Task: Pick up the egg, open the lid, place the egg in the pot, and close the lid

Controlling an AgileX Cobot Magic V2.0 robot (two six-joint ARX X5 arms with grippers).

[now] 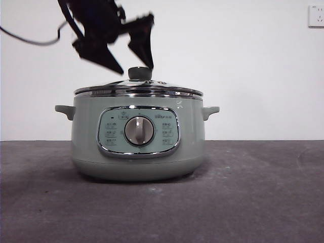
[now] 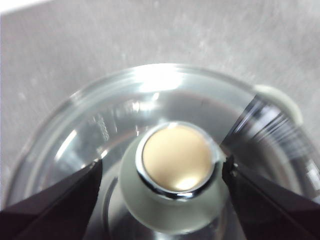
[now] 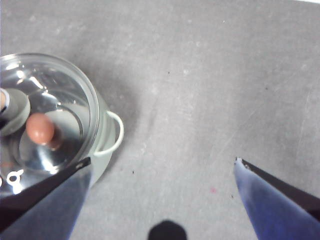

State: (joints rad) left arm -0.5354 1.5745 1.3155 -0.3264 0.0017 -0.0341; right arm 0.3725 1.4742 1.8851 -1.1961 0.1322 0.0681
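The sage-green pot point(image 1: 86, 144) stands on the grey table with the glass lid point(image 1: 167, 87) resting on it. My left gripper point(image 1: 134, 66) hangs just above the lid's green knob point(image 1: 139, 73), jaws open. In the left wrist view the open left gripper point(image 2: 162, 164) straddles the knob point(image 2: 175, 170) without touching it, over the lid point(image 2: 90, 130). In the right wrist view the reddish-brown egg point(image 3: 40, 127) lies inside the pot point(image 3: 107, 130), seen through the lid point(image 3: 65, 82). My right gripper point(image 3: 162, 162) is open and empty, high beside the pot.
A white wall stands behind the table, with a socket point(image 1: 316, 15) at the upper right. A black cable point(image 1: 30, 40) trails from the left arm. Bare grey tabletop point(image 3: 210, 90) lies beside the pot.
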